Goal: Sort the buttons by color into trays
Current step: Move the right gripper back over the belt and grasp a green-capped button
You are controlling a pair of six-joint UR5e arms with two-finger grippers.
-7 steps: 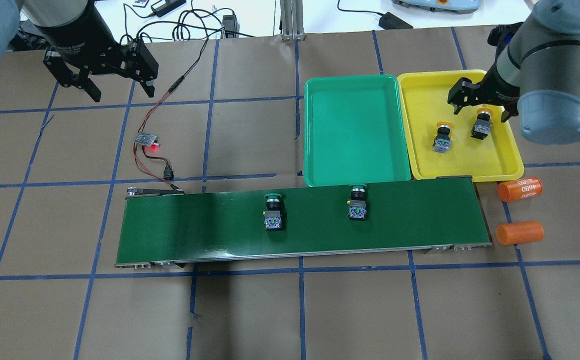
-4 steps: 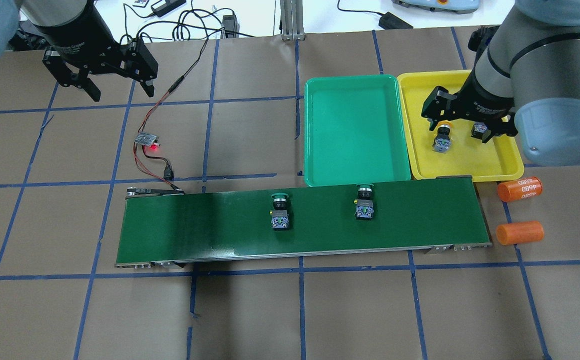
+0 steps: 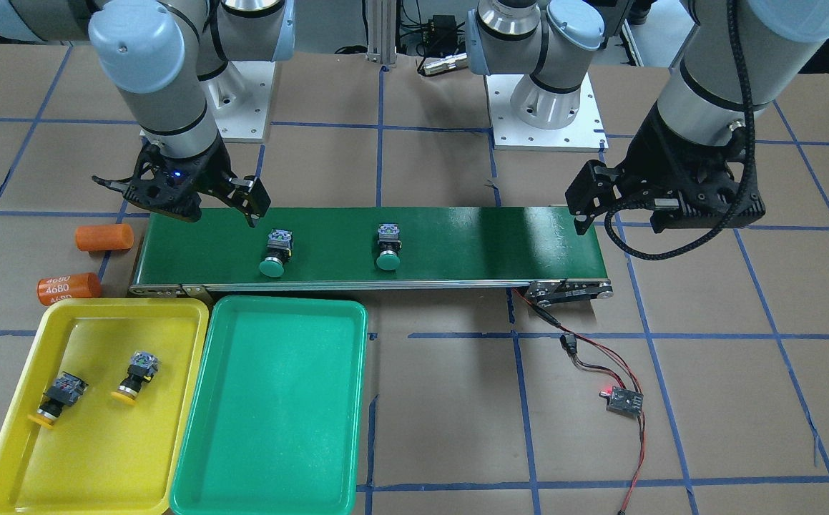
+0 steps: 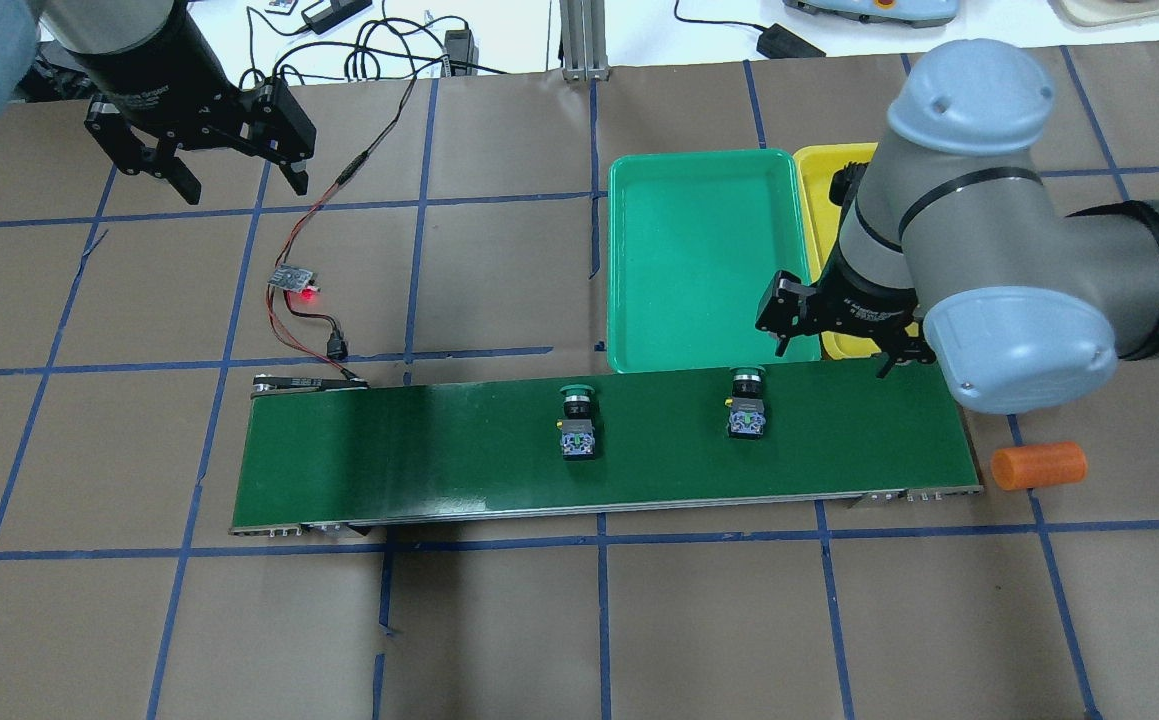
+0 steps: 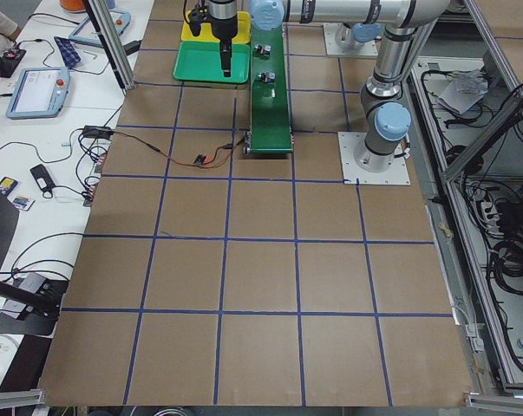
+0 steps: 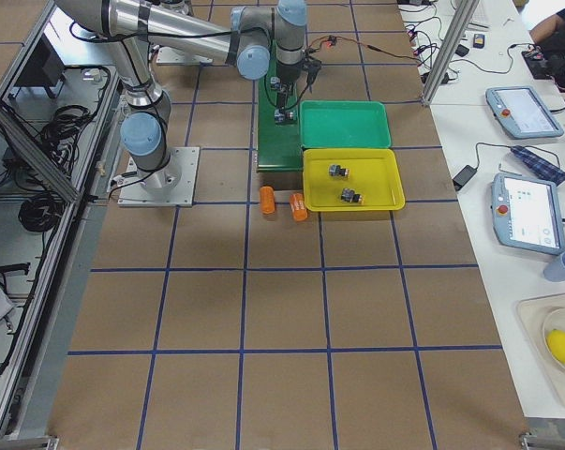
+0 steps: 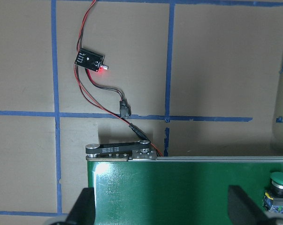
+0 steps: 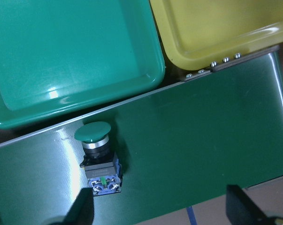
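Two green buttons (image 4: 577, 420) (image 4: 745, 405) lie on the dark-green belt (image 4: 419, 450); they also show in the front view (image 3: 276, 252) (image 3: 388, 247). Two yellow buttons (image 3: 58, 397) (image 3: 136, 372) lie in the yellow tray (image 3: 121, 458). The green tray (image 3: 271, 400) holds nothing. My right gripper (image 4: 839, 345) is open and empty, over the belt's edge by the trays, just right of the right-hand green button (image 8: 98, 154). My left gripper (image 4: 239, 180) is open and empty, high over the table beyond the belt's left end.
Two orange cylinders (image 3: 104, 237) (image 3: 69, 287) lie off the belt's end beside the yellow tray. A small circuit board with a red light (image 4: 295, 280) and its wires lie between my left gripper and the belt's left end.
My right gripper has moved from above the yellow tray to the belt's edge near the right-hand green button. Both green buttons have drifted right on the belt. The left arm has not moved.
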